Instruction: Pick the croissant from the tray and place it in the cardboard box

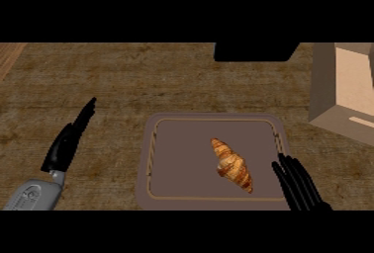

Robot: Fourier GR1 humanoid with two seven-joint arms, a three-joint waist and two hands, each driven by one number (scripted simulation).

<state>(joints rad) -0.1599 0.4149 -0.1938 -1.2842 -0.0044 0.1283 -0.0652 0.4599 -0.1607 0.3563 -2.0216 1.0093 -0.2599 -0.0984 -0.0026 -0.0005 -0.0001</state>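
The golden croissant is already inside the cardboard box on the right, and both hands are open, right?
Not quite. The head view shows the golden croissant lying on the brown tray, not in the cardboard box. Both the left hand and the right hand are open.

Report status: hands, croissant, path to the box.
Right hand open, at the tray's right edge beside the croissant, not gripping. Left hand open, resting left. Croissant on tray. Cardboard box far right, nothing between.

left hand (67, 141): black, slim tapering fingers | left forearm (33, 195): light grey, rounded casing, faint dark markings | right hand (298, 185): black, slender ridged fingers
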